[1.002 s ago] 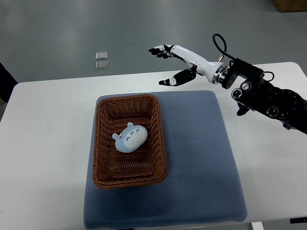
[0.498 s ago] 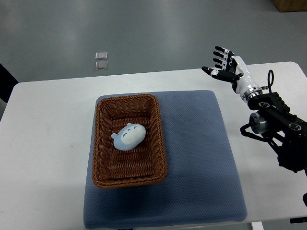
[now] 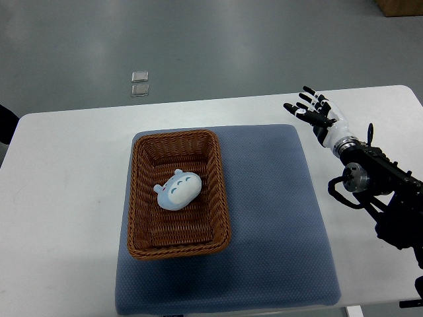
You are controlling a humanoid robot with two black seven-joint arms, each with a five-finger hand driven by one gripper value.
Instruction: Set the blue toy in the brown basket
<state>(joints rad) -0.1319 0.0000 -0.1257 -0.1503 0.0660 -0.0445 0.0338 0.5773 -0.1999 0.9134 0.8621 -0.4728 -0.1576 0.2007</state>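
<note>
- Lying inside the brown wicker basket (image 3: 135, 198), the blue toy (image 3: 178, 190) rests on the woven floor, roughly central, tilted with its pale face toward the camera. Judged from this, the placement looks done.
- Basket sits on the left half of a blue-grey mat (image 3: 271, 218), long side running away from the camera; the mat likely serves as a soft, non-slip work surface on the white table (image 3: 66, 198).
- Right hand (image 3: 316, 117) is held off the mat, over the table's far right part, well apart from the basket. Fingers spread and relaxed, nothing in them: released. Its placing clear of the basket reads as a parked or retreat pose, leaving the view of the basket unobstructed.
- Right forearm and black wrist housing (image 3: 370, 181) come in from the right edge, cables looped beside them.
- Left arm: not seen anywhere.
- Counts: one blue toy, one basket, one mat, one table, one robot hand in view.
- Two small clear square objects (image 3: 139, 84) lie on the grey floor beyond the table, one just behind the other; purpose unclear, apparently no part of the task.
</note>
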